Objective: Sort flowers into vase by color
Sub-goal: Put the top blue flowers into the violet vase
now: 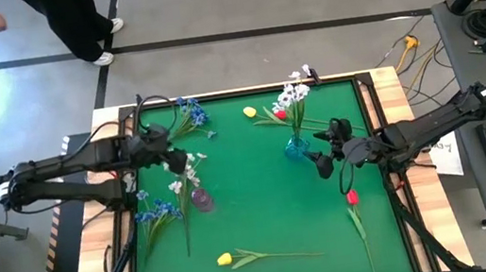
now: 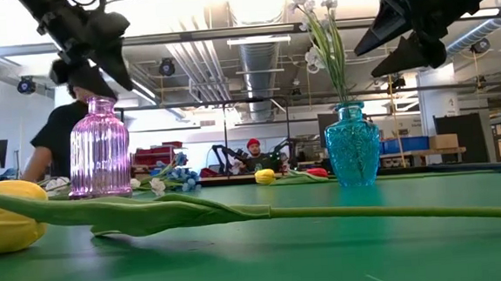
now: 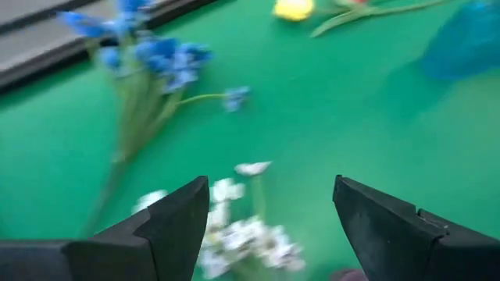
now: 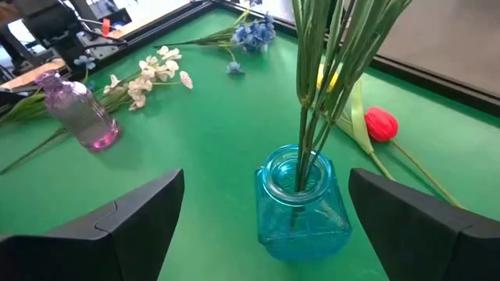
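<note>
A blue glass vase (image 1: 297, 146) stands right of the table's middle and holds white flowers (image 1: 295, 95). A pink vase (image 1: 201, 199) stands upright to its left. Loose flowers lie flat on the green mat: white ones (image 1: 186, 168), blue ones at the far left (image 1: 190, 115) and at the left edge (image 1: 154, 211), a yellow bud (image 1: 249, 111) and a red bud (image 1: 280, 114). My left gripper (image 1: 173, 157) hangs open above the loose white flowers (image 3: 242, 234). My right gripper (image 1: 324, 155) stands open just right of the blue vase (image 4: 301, 203), apart from it.
A red tulip (image 1: 352, 197) lies near the right edge, its stem toward the near edge. A yellow tulip (image 1: 225, 259) lies near the front edge, its stem running right. A raised black border (image 1: 379, 83) frames the mat. A person stands beyond the far edge (image 2: 58, 135).
</note>
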`<move>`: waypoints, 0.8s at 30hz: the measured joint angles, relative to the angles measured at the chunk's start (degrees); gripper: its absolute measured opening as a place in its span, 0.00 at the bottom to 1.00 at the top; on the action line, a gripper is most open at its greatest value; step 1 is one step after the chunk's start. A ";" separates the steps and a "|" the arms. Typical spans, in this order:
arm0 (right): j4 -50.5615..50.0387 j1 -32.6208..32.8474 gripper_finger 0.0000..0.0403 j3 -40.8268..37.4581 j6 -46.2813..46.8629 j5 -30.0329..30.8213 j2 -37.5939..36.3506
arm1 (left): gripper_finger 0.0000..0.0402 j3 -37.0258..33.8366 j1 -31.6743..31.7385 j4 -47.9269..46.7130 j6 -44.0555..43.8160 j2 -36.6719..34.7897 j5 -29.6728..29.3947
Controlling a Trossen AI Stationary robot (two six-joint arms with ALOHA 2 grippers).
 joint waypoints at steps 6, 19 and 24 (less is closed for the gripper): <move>0.00 0.00 0.88 0.00 -0.62 0.06 0.04 | 0.67 6.68 2.29 -3.02 7.52 5.62 1.29; 0.02 -0.13 0.88 -0.81 -3.58 1.01 0.09 | 0.67 8.78 16.53 -0.20 27.68 21.05 7.65; 0.02 -0.13 0.88 -0.97 -3.97 2.74 0.09 | 0.67 8.78 24.10 3.66 36.66 25.65 13.11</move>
